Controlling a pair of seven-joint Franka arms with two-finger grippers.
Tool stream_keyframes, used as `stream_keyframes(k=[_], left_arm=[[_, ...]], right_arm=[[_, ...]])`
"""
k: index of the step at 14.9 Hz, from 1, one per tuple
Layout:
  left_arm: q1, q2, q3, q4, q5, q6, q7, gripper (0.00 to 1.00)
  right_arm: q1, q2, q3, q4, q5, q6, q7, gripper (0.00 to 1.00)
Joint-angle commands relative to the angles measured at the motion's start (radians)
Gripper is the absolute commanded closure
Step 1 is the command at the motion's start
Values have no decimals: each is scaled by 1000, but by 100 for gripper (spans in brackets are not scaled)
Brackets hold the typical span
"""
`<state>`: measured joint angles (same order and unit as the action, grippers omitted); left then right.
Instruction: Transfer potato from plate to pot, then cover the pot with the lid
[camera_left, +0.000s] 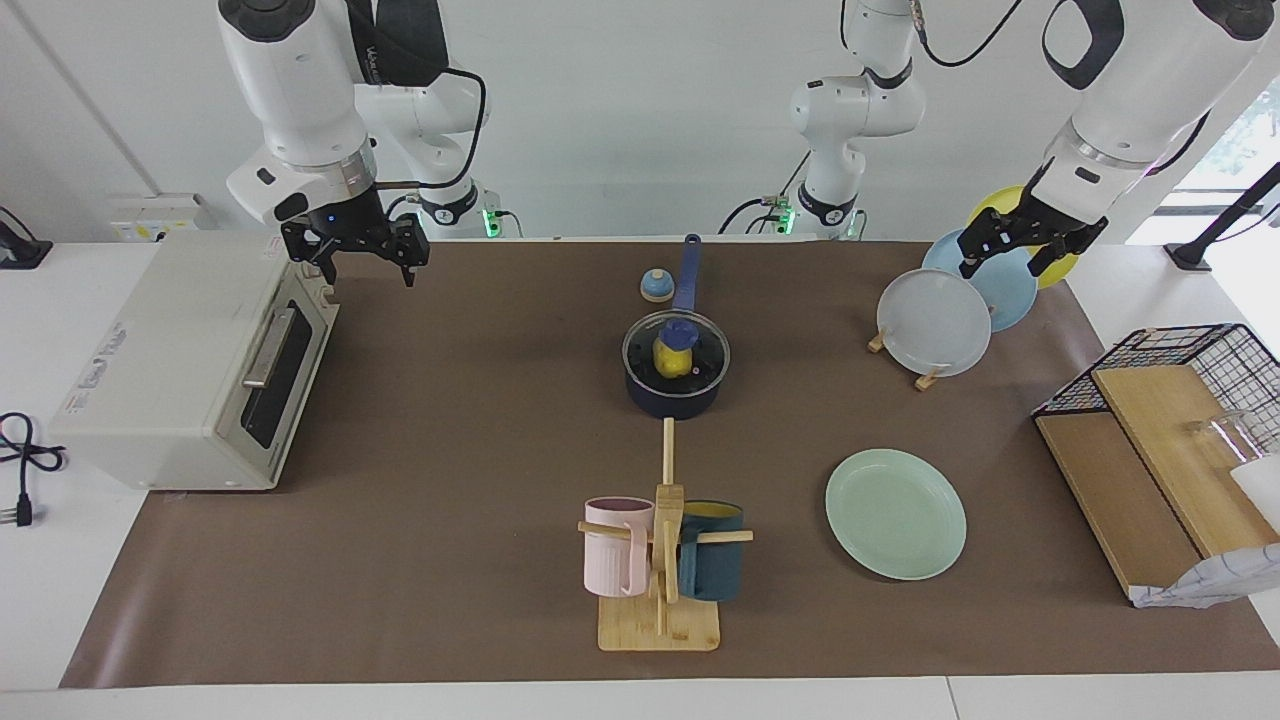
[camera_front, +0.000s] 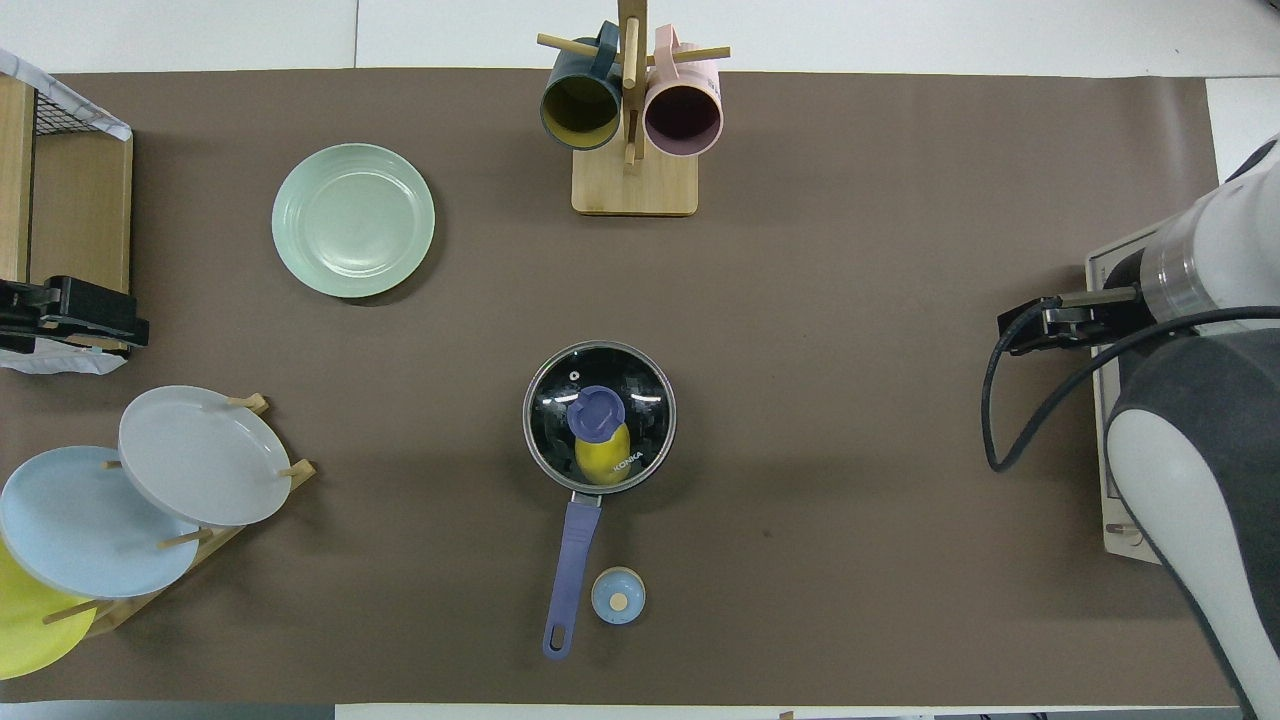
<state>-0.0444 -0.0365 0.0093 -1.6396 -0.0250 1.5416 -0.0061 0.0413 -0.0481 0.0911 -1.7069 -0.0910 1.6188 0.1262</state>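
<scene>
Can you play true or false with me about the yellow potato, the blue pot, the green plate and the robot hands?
1. The small yellow toy potato lies inside the dark blue saucepan. True.
2. The round pale green plate has the potato on it. False: nothing lies on the plate.
3. The clear glass lid with the blue knob sits on the saucepan. True.
4. The left gripper is holding the lid. False: it is open, holds nothing and hangs near the upright plates in the wooden rack.
5. The right gripper is open, up beside the white toaster oven. True.
</scene>
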Motion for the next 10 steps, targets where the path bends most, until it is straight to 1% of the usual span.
stream_keyframes(k=[1, 3, 6, 10], left_arm=[[0, -26, 1, -28, 14, 0, -11, 0], [0, -26, 1, -28, 14, 0, -11, 0], [0, -26, 1, -28, 14, 0, -11, 0], [0, -26, 1, -28, 14, 0, -11, 0]], right_arm=[[-20, -16, 4, -23, 11, 35, -34, 0], [-26, -15, 4, -19, 10, 29, -34, 0], [-72, -13, 9, -20, 17, 27, -39, 0], [-69, -12, 12, -11, 19, 24, -37, 0]])
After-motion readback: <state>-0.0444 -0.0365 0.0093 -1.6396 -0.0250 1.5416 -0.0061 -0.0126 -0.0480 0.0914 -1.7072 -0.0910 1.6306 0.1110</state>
